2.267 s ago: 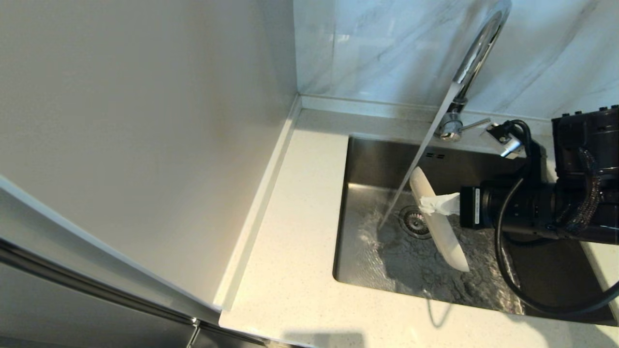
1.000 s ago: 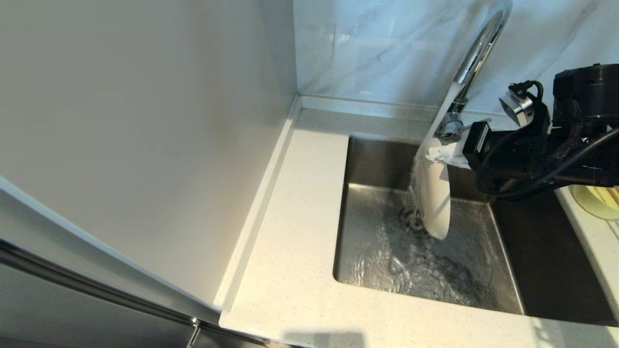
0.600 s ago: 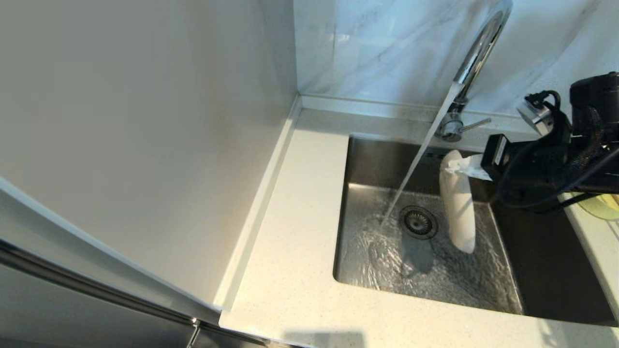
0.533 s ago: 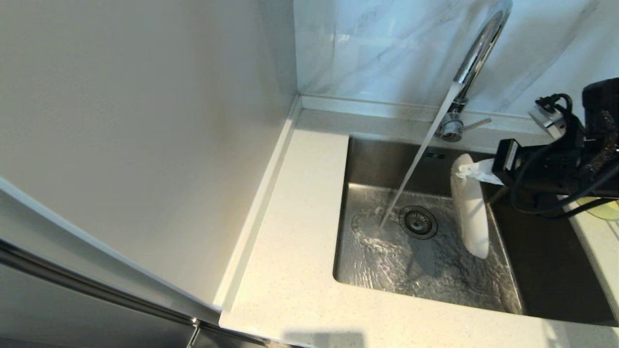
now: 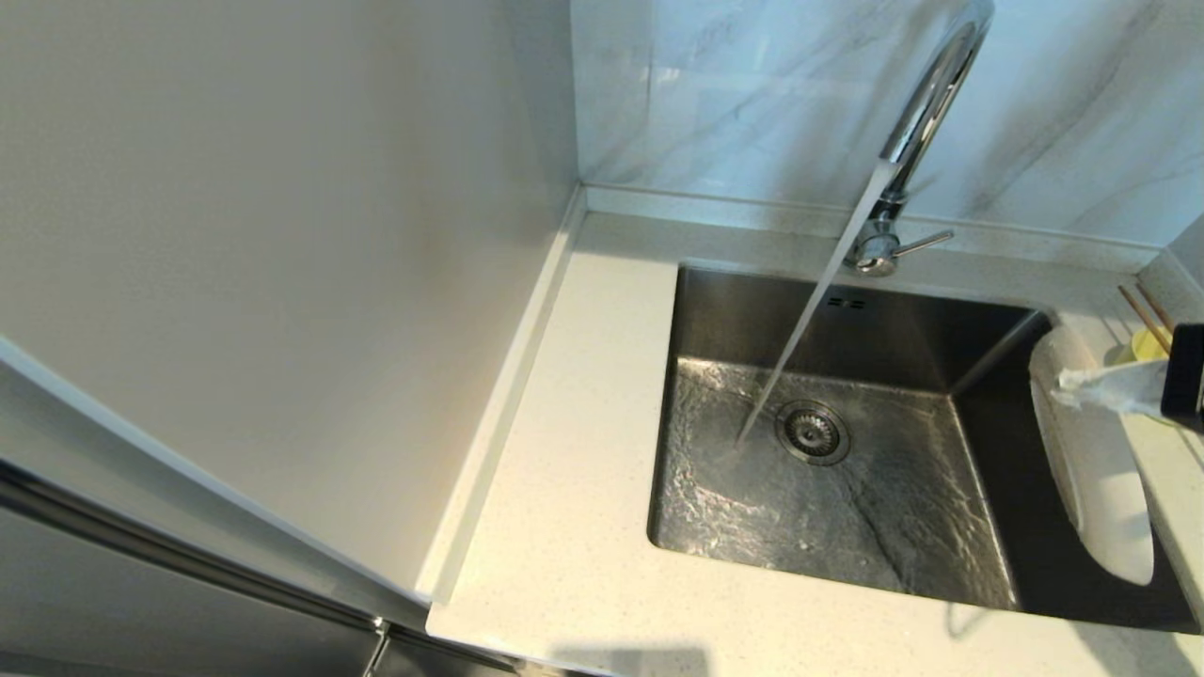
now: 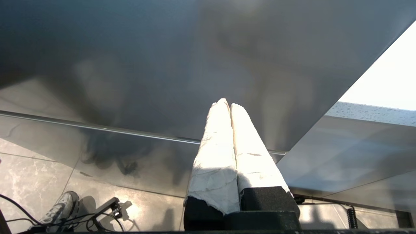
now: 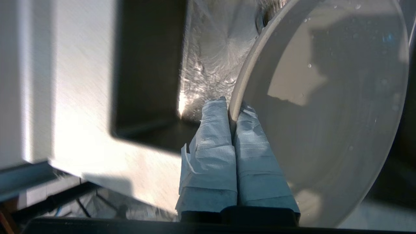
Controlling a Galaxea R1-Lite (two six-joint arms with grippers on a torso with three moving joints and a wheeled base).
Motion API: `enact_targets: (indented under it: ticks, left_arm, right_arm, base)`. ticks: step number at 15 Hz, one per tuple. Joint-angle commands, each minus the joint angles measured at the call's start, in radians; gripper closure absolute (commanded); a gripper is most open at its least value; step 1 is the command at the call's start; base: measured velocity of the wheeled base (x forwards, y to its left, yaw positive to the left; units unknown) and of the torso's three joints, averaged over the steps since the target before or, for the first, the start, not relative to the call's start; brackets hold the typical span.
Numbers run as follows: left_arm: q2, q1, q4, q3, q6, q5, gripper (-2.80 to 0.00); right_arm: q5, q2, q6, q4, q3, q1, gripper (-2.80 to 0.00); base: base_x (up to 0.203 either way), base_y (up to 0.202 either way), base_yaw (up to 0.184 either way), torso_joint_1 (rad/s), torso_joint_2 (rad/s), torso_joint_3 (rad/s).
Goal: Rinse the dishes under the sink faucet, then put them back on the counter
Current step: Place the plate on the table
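Now the right pincer (image 7: 233, 110) pinches the rim of the wet plate (image 5: 1096, 489), held on edge by the sink's right wall. Water runs from the faucet (image 5: 926, 103). Next, I think, it must lay the plate flat on the tabletop (image 5: 1171, 480). The left pincer (image 6: 230, 105) hangs pressed together, holding nothing.

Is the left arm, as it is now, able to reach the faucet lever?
Probably not directly. The left gripper is shut and parked low, facing a cabinet front, out of the head view. The faucet lever itself stands clear; the right gripper holds the plate.
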Motion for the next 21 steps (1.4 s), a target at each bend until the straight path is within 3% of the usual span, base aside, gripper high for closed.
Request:
enact_targets:
  ticks: [1,3,4,8,9,10,11,13,16,18,19,21]
  left_arm:
    - [0.0,0.0,0.0,0.0,0.0,-0.001,0.0]
    - [0.0,0.0,0.0,0.0,0.0,0.001,0.0]
    - [0.0,0.0,0.0,0.0,0.0,0.0,0.0]
    - [0.0,0.0,0.0,0.0,0.0,-0.001,0.0]
    - [0.0,0.0,0.0,0.0,0.0,0.0,0.0]
    - [0.0,0.0,0.0,0.0,0.0,0.0,0.0]
    - [0.0,0.0,0.0,0.0,0.0,0.001,0.0]
    - [0.0,0.0,0.0,0.0,0.0,0.001,0.0]
    - [0.0,0.0,0.0,0.0,0.0,-0.001,0.0]
    - [0.0,0.0,0.0,0.0,0.0,0.001,0.0]
    - [0.0,0.0,0.0,0.0,0.0,0.001,0.0]
    - [0.0,0.0,0.0,0.0,0.0,0.0,0.0]
  right_arm:
    - [0.001,-0.041,-0.003,-0.027,0.151,0.0,0.0]
    - [-0.011,-0.055,-0.002,-0.05,0.242,-0.002,0.0]
    - [-0.019,-0.066,-0.001,-0.028,0.228,-0.003,0.0]
    - [-0.063,-0.131,-0.026,0.141,-0.077,-0.004,0.0]
    - [-0.101,-0.144,-0.035,0.164,-0.093,-0.004,0.0]
    - [-0.202,-0.161,-0.052,0.195,-0.084,-0.005,0.0]
    - [-0.35,-0.169,-0.092,0.23,-0.112,-0.005,0.0]
    - [-0.593,-0.2,-0.313,0.309,-0.154,-0.005,0.0]
    - [-0.702,-0.325,-0.551,0.34,-0.112,-0.014,0.0]
    - [-0.821,-0.41,-0.719,0.337,-0.055,-0.027,0.0]
    - [-0.86,-0.425,-0.748,0.337,-0.023,-0.034,0.0]
    - [-0.864,-0.437,-0.754,0.342,0.046,-0.06,0.0]
  base:
    - [0.0,0.0,0.0,0.0,0.0,0.0]
    - [0.0,0.0,0.0,0.0,0.0,0.0]
    - [0.0,0.0,0.0,0.0,0.0,0.0]
    - [0.0,0.0,0.0,0.0,0.0,0.0]
    - [0.0,0.0,0.0,0.0,0.0,0.0]
    - [0.0,0.0,0.0,0.0,0.0,0.0]
    - [0.0,0.0,0.0,0.0,0.0,0.0]
    - [0.0,0.0,0.0,0.0,0.0,0.0]
    - [0.0,0.0,0.0,0.0,0.0,0.0]
    - [0.0,0.0,0.0,0.0,0.0,0.0]
    - [0.0,0.0,0.0,0.0,0.0,0.0]
    - [0.0,0.0,0.0,0.0,0.0,0.0]
